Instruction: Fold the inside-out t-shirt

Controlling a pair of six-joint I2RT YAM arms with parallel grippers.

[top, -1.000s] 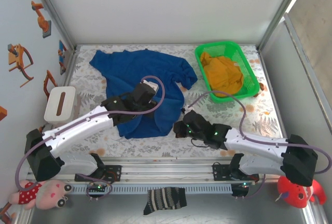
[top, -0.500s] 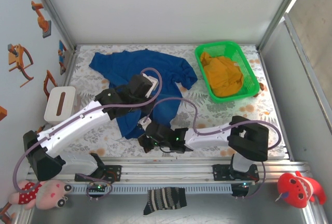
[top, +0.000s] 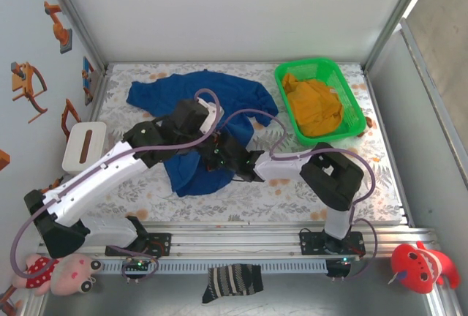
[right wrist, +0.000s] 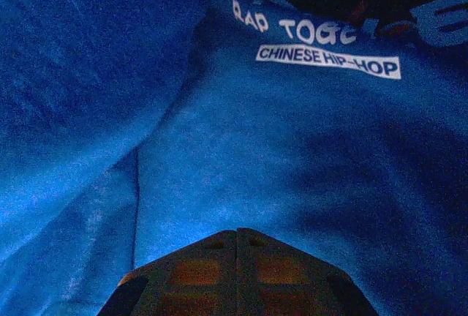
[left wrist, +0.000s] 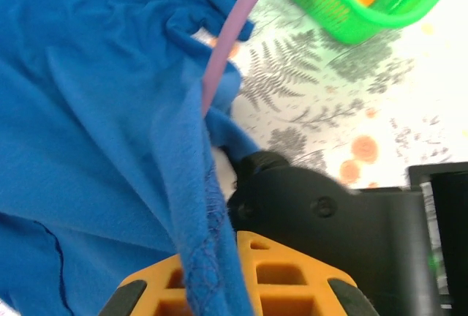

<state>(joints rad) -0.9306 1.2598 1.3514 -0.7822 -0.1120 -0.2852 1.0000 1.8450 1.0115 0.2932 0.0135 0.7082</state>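
The t-shirt (top: 183,96) lies crumpled on the counter (top: 292,184), left of the basket (top: 303,62), toward the far edge. The left gripper (left wrist: 227,250) is closed, pinching a fold of the t-shirt. The right gripper (right wrist: 236,246) is closed tight on nothing, just over the cloth near its white lettering.

Royal-blue soft cloth t-shirt (top: 175,91) lies unfolded & rumpled on the table (top: 380,170), left of centre, spread from nr the far edge twd the near edge, w/ a bunched part on its right side. One fold is drawn into a ridge. Small white lettering (right wrist: 327,62), incl. "CHINESE HIP-HOP", faces up.
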